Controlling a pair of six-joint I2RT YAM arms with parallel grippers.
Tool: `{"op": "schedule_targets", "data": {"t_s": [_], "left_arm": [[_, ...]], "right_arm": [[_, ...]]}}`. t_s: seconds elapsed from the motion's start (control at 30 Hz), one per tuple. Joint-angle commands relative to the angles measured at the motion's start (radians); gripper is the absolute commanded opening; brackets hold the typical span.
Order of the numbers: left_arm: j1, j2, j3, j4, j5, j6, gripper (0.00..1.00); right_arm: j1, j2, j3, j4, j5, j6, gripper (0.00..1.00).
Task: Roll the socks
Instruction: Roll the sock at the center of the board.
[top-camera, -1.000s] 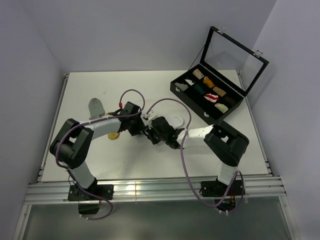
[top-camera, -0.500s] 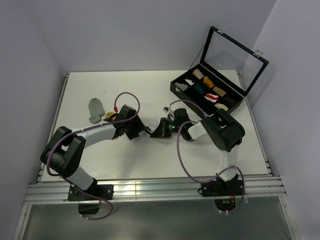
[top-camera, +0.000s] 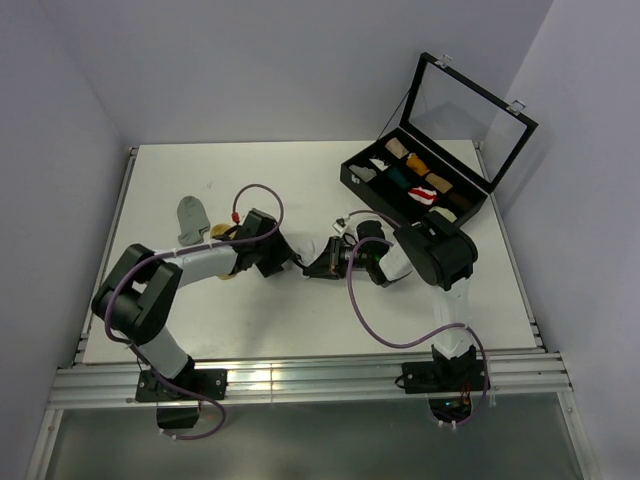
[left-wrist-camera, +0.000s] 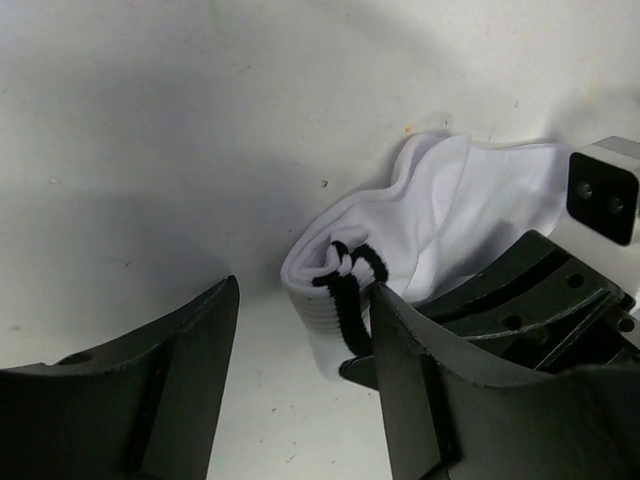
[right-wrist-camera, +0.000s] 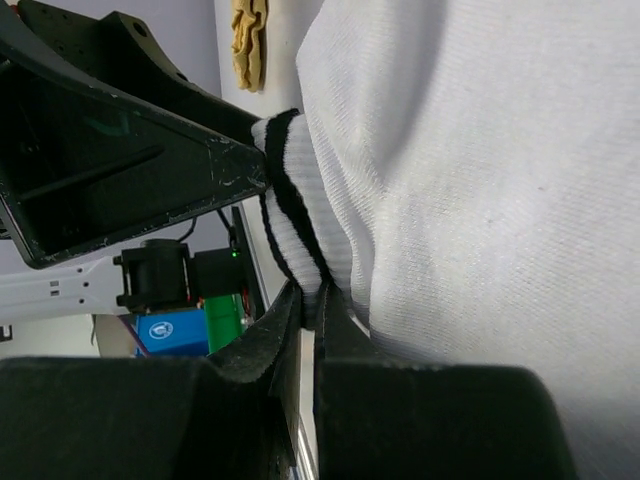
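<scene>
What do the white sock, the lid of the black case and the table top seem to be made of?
The white sock looks like matte knitted fabric: fine knit loops and a ribbed, black-striped cuff show. The lid is probably glass or clear plastic in a black frame, since the wall shows through it. The table top is hard, smooth, matte white, perhaps laminate or painted board.

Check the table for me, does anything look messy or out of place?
The white striped sock is bunched up, its cuff pinched in the right gripper. The mustard-yellow sock lies crumpled, partly under the left arm.
</scene>
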Motion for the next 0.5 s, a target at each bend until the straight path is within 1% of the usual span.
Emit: {"op": "schedule_targets", "data": {"t_s": [0.0,0.13,0.17,0.23,0.27,0.3,0.33,0.43,0.47], "left_arm": [[-0.006,0.028,0.043,0.024,-0.002,0.012,0.61],[-0.006,0.071,0.071,-0.014,0.002,0.024,0.56],[-0.006,0.077,0.076,-0.037,0.001,0.029,0.51],[-0.006,0.094,0.088,-0.067,0.001,0.041,0.44],[-0.006,0.1,0.091,-0.091,-0.001,0.047,0.36],[-0.006,0.105,0.099,-0.105,0.002,0.054,0.34],[-0.006,0.117,0.103,-0.119,0.002,0.07,0.28],[-0.007,0.137,0.118,-0.165,0.001,0.101,0.2],[-0.006,0.145,0.123,-0.179,0.002,0.11,0.16]], "right_arm": [[-0.004,0.045,-0.028,-0.076,0.002,0.006,0.0],[-0.007,0.038,-0.026,-0.093,0.012,-0.002,0.0],[-0.007,0.032,-0.031,-0.094,0.017,-0.006,0.0],[-0.007,0.007,-0.025,-0.143,0.041,-0.042,0.0],[-0.007,-0.004,-0.023,-0.163,0.051,-0.057,0.0],[-0.007,-0.027,-0.021,-0.198,0.061,-0.086,0.0],[-0.007,-0.039,-0.011,-0.224,0.08,-0.104,0.0],[-0.004,-0.083,0.002,-0.306,0.109,-0.164,0.0],[-0.002,-0.093,0.009,-0.323,0.126,-0.178,0.0]]}}
